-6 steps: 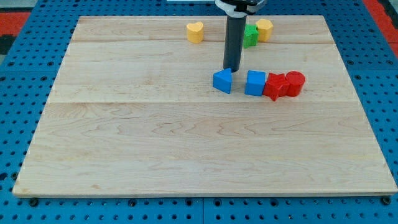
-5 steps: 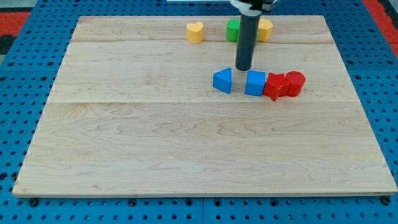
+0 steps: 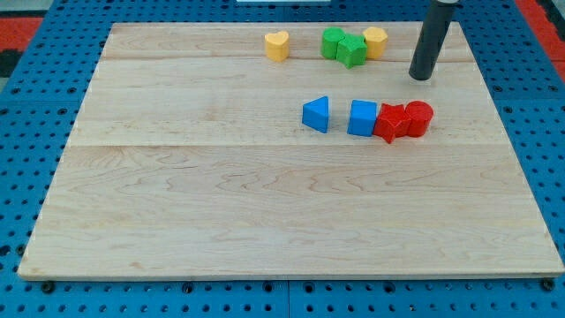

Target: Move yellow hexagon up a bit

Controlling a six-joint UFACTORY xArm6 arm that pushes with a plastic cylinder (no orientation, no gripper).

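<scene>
While there are no jaws on this rig to be released or clenched, only a dark rod, my tip (image 3: 423,78) is resting on bare board toward the view's upper right, holding nothing and touching no block. It is sitting to the right of and slightly below the yellow hexagon (image 3: 375,41), near it but apart, and above the red pair.

The yellow hexagon is lying close to the top edge of the wooden board (image 3: 177,221), its left side crowded by a green block (image 3: 351,50), with a second green block (image 3: 332,41) just beyond; the nearer green is a star, the further one a cylinder. Further left along the same top strip a yellow heart (image 3: 277,45) is standing alone.

Lower down, a row is running across the middle: a blue triangular block (image 3: 316,114), then a gap, then a blue cube (image 3: 362,117) touching a red block (image 3: 389,123), which is pressing against a red cylinder (image 3: 418,117).

Judgement: the tip is probably placed off to the side so it can come round beneath the hexagon and push toward the view's top. Room above is looking slim, so a short shove would be wanted. The neighbouring green is likely to get dragged along if the push is running off-centre.
</scene>
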